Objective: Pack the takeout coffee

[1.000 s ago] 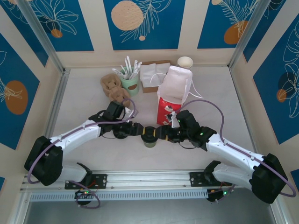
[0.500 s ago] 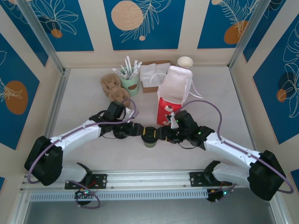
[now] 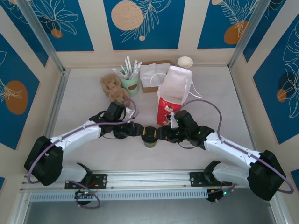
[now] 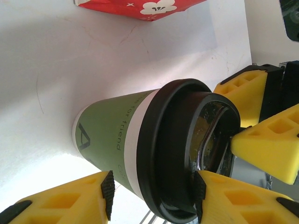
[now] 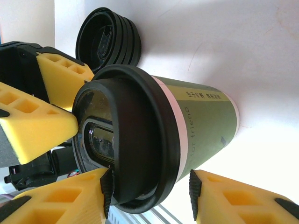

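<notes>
The small olive-green paper takeout coffee cup with a round, glossy black plastic lid stands upright on the pale matte table, just before the tall red paper bag and between both arms; it looks light, its thin wall easy to dent and its lid slick, so the stiffer band under the lid's rim seems the safest hold. The left gripper and right gripper, each with 2 yellow latticed fingers, straddle the lid's edge half-closed from opposite sides; whether any pad presses cannot be told.
</notes>
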Controlling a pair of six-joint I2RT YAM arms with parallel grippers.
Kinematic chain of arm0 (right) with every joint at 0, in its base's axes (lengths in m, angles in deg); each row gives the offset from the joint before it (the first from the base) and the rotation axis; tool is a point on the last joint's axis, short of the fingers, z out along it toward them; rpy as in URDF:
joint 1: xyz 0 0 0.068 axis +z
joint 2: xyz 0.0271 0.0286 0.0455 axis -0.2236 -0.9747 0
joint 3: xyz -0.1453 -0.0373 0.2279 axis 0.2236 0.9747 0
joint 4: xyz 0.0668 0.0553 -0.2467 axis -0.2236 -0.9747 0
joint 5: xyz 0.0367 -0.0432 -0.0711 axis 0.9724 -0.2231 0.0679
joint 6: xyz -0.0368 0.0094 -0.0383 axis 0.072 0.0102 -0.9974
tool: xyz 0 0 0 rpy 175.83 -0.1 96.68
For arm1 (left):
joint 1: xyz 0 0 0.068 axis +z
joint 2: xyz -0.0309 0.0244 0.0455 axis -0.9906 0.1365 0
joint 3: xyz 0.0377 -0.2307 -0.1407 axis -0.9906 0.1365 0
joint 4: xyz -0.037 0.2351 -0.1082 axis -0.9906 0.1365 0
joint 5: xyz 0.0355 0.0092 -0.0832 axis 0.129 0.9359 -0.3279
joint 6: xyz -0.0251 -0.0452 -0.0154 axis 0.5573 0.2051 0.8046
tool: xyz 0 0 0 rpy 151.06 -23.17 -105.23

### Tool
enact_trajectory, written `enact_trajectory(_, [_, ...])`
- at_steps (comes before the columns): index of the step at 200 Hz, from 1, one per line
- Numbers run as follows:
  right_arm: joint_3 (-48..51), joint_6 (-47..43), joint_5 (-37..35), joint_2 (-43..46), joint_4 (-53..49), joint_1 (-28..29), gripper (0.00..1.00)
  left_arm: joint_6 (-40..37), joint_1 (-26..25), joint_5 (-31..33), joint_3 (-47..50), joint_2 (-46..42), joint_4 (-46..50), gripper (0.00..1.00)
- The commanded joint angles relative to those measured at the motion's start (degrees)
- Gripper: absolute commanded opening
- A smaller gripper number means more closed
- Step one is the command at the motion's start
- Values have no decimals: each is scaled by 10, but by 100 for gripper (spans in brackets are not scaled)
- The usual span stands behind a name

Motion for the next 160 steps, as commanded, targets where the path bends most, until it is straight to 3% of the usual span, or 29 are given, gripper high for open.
enact_trajectory(1, [-4, -10, -7, 1, -7, 3, 49, -19, -8, 9, 24, 11, 25, 47])
enact_trajectory(160, [27, -14, -10, -2, -2, 3, 47, -18, -11, 13, 51, 9, 18, 43])
